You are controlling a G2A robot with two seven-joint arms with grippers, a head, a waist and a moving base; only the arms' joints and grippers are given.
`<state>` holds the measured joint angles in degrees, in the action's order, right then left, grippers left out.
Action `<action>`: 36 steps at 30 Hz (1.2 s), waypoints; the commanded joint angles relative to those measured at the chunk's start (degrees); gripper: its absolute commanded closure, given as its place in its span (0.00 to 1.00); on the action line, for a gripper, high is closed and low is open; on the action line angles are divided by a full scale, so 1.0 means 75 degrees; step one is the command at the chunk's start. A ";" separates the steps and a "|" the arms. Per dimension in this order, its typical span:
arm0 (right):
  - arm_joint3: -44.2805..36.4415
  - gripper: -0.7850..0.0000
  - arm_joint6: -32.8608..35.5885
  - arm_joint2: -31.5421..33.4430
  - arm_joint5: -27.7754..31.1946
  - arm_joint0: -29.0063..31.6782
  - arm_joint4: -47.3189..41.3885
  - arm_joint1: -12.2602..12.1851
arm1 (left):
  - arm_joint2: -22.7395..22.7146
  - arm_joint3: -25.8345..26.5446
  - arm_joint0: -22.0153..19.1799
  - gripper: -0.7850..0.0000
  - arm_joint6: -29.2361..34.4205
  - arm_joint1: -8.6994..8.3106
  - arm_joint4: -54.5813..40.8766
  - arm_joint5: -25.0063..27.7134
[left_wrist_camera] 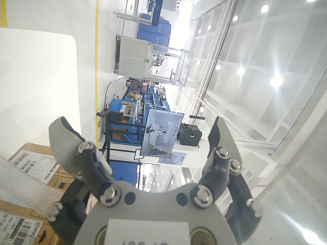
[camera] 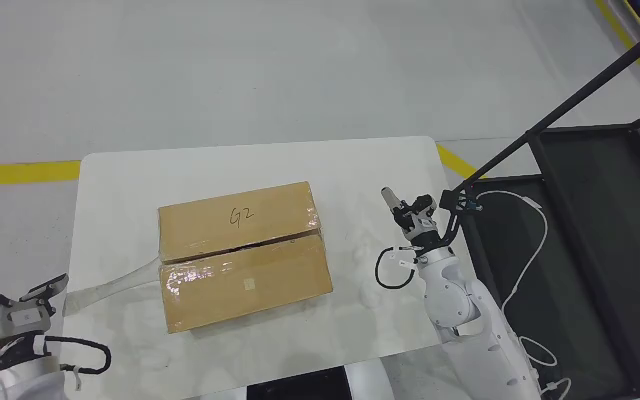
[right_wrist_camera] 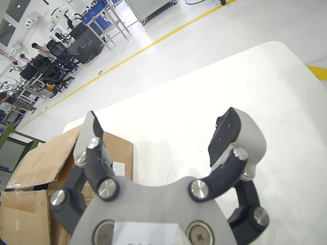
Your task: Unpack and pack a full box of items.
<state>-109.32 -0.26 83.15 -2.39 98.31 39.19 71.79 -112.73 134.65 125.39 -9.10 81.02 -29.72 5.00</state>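
A brown cardboard box (camera: pixel 243 254) lies in the middle of the white table (camera: pixel 370 180), its two top flaps folded shut with a seam between them. A strip of clear tape (camera: pixel 115 283) trails from its left end toward the table's edge. My right gripper (camera: pixel 418 205) hovers to the right of the box, open and holding nothing; its wrist view shows the box (right_wrist_camera: pixel 38 164) beyond one finger. My left gripper (left_wrist_camera: pixel 143 138) is open and holds nothing, off the table's front left corner, with the box's labelled side (left_wrist_camera: pixel 33 164) beside it.
A black frame with a dark panel (camera: pixel 560 230) stands just right of the table, with white cables (camera: pixel 530 250) hanging over it. The table's far edge and right side are bare. Yellow floor tape (camera: pixel 40 171) runs past the table.
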 commanded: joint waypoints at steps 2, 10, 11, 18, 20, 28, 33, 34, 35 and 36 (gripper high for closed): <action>0.0000 0.00 0.0000 0.0000 0.0000 0.0000 0.0000 0.0000 | 0.0000 0.0000 0.0000 0.00 0.0000 0.0000 0.0000 0.0000; 0.0000 0.00 0.0000 0.0000 0.0000 0.0000 0.0000 0.0000 | 0.0000 0.0000 0.0000 0.00 0.0000 0.0000 0.0000 0.0000; 0.0000 0.00 0.0000 0.0000 0.0000 0.0000 0.0000 0.0000 | 0.0000 0.0000 0.0000 0.00 0.0000 0.0000 0.0000 0.0000; 0.0000 0.00 0.0000 0.0000 0.0000 0.0000 0.0000 0.0000 | 0.0000 0.0000 0.0000 0.00 0.0000 0.0000 0.0000 0.0000; 0.0000 0.00 0.0000 0.0000 0.0000 0.0000 0.0000 0.0000 | 0.0000 0.0000 0.0000 0.00 0.0000 0.0000 0.0000 0.0000; -0.0042 0.00 0.0274 -0.0075 0.0221 -0.0062 0.0019 -0.0008 | 0.0000 0.0000 0.0000 0.00 0.0000 0.0000 0.0000 0.0000; -0.0206 0.00 0.0888 -0.0094 0.0759 -0.0136 -0.0061 -0.0041 | 0.0000 0.0000 0.0000 0.00 0.0000 0.0000 0.0000 0.0000; -0.0254 0.00 0.1036 -0.0100 0.0895 -0.0136 -0.0126 -0.0049 | 0.0000 0.0000 0.0000 0.00 0.0000 0.0000 0.0000 0.0000; -0.0293 0.00 0.1187 -0.0092 0.1021 -0.0138 -0.0184 -0.0058 | 0.0000 0.0000 0.0000 0.00 0.0000 0.0000 0.0000 0.0000; -0.0332 0.00 0.1342 -0.0090 0.1154 -0.0138 -0.0263 -0.0067 | 0.0000 0.0000 0.0000 0.00 0.0000 0.0000 0.0000 0.0000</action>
<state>-111.50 8.38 82.43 5.13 97.27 37.87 71.36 -112.73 134.65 125.39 -9.10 81.02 -29.72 5.00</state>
